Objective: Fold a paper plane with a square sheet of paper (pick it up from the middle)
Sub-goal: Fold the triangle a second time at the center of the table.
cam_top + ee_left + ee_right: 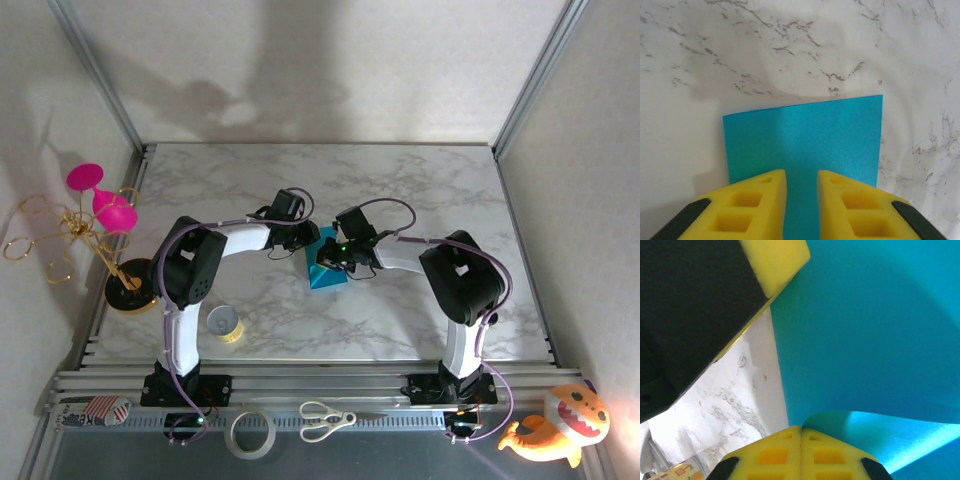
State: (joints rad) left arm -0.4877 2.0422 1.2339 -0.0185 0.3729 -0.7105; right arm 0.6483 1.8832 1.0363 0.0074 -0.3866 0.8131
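Square sheet of paper (327, 268) pinched on table (420, 180)
Its curled edge is clamped in the right gripper (800, 432); the left gripper (801, 175) is held narrowly parted above.

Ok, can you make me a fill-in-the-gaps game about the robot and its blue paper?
The right hand is ____ on the curled edge of the thin teal-blue square sheet of paper.
The left hand, over the paper, has foam fingers coloured ____.
The small yellow-labelled can sits near the ____ arm's base.
Missing words: shut, yellow, left.
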